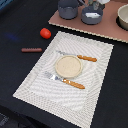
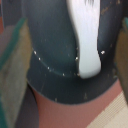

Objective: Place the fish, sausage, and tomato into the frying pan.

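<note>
The white fish [image 2: 88,42] lies lengthwise over the dark blue-grey frying pan [image 2: 50,55]; I cannot tell whether it touches the pan's floor. My gripper [image 2: 67,50] is open, its fingers [image 2: 11,55] wide apart on either side of the fish. In the exterior view the gripper [image 1: 94,5] hangs just above the pan [image 1: 92,16] at the back. The red tomato [image 1: 45,33] and the dark reddish-brown sausage [image 1: 31,49] lie on the black table at the exterior view's left, far from the gripper.
A taller grey pot [image 1: 67,9] stands beside the pan on a pinkish board [image 1: 107,29], with a beige bowl [image 1: 123,17] at its right end. A striped placemat [image 1: 35,85] holds a beige plate [image 1: 68,66], a knife [image 1: 78,56] and a fork [image 1: 65,80].
</note>
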Available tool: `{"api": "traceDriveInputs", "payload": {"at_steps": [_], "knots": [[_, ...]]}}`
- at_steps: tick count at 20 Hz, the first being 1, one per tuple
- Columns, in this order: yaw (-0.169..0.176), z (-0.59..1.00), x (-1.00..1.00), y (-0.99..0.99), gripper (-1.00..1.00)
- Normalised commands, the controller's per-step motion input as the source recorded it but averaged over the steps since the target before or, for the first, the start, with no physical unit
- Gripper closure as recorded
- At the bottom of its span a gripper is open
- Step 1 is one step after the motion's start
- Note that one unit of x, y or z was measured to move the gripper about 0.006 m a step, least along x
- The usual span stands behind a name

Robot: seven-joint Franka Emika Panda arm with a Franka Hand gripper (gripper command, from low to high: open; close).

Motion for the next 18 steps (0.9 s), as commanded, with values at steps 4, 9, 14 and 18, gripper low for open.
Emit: {"api": "traceDriveInputs", "payload": {"at_steps": [4, 9, 14, 18], "knots": [[-0.002, 0.34, -0.55, -0.53, -1.0], [0.0, 0.08, -0.55, -0.62, -1.0], [0.0, 0.0, -0.58, -0.67, -1.0], [-0.001, -0.02, -0.61, -0.63, -1.0]]}}
